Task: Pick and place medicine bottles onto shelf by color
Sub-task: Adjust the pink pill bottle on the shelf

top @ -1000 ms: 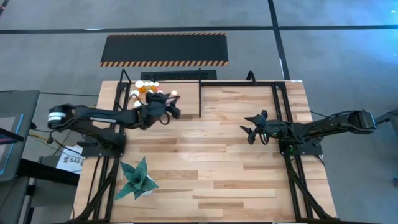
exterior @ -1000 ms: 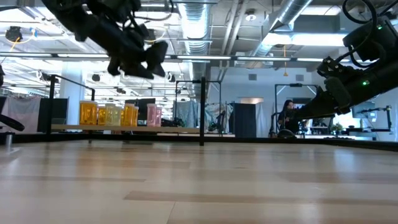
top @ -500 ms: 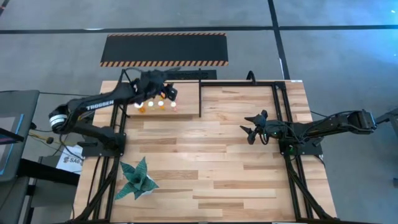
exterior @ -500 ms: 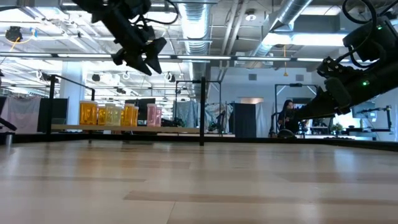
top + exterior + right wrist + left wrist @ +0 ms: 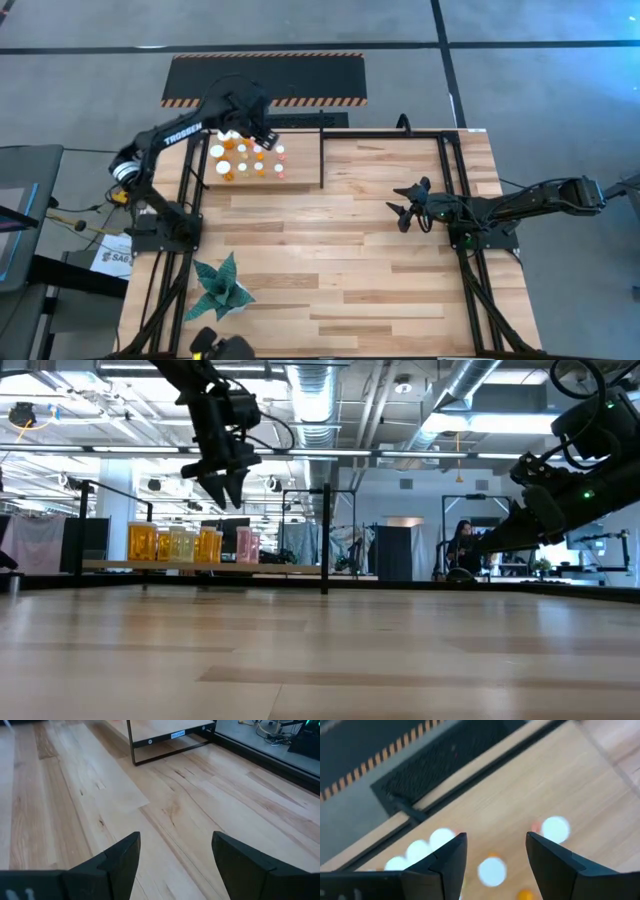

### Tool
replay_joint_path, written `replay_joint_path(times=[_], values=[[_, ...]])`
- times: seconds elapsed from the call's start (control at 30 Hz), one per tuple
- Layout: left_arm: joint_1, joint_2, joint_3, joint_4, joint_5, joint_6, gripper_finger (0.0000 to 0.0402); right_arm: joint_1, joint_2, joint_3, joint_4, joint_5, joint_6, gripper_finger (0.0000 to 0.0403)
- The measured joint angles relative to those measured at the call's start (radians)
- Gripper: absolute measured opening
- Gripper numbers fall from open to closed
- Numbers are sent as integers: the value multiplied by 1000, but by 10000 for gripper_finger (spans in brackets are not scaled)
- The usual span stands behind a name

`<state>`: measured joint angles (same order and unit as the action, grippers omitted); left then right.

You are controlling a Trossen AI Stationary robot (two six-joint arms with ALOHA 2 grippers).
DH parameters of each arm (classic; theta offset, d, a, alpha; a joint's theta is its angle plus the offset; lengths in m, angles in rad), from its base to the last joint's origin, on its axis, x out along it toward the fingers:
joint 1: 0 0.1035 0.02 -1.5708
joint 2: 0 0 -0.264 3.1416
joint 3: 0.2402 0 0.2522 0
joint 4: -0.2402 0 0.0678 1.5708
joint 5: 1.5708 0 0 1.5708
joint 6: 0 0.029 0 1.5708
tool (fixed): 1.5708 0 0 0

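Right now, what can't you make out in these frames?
- Medicine bottles: too small in the high view to count exactly or sort by color; blurred in the left wrist view.
- Left gripper: open above the bottles, nothing between its fingers; which bottle it targets is unclear.
- Shelf: its far edge is hidden under the left arm in the high view.
- Right gripper: open, waiting mid-table.
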<state>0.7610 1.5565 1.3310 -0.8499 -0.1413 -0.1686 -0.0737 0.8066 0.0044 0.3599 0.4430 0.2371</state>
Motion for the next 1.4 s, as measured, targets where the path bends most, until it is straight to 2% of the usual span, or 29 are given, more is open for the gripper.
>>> replay_joint_path(times=[0.17, 0.37, 0.57, 0.7, 0.9, 1.13, 1.4], values=[[41, 61, 75, -119, 7, 58, 191, 0, 0, 0, -4, 0, 0, 270], [97, 65, 81, -119, 78, 119, 191, 0, 0, 0, -4, 0, 0, 270], [132, 65, 81, -89, 84, 168, 192, 0, 0, 0, -4, 0, 0, 270], [147, 65, 81, -66, 84, 176, 208, 0, 0, 0, -4, 0, 0, 270], [154, 65, 81, -74, 91, 184, 233, 0, 0, 0, -4, 0, 0, 270], [134, 71, 81, -97, 75, 240, 232, 0, 0, 0, -4, 0, 0, 270], [128, 151, 80, -95, 65, 255, 232, 0, 0, 0, -6, 0, 0, 270]])
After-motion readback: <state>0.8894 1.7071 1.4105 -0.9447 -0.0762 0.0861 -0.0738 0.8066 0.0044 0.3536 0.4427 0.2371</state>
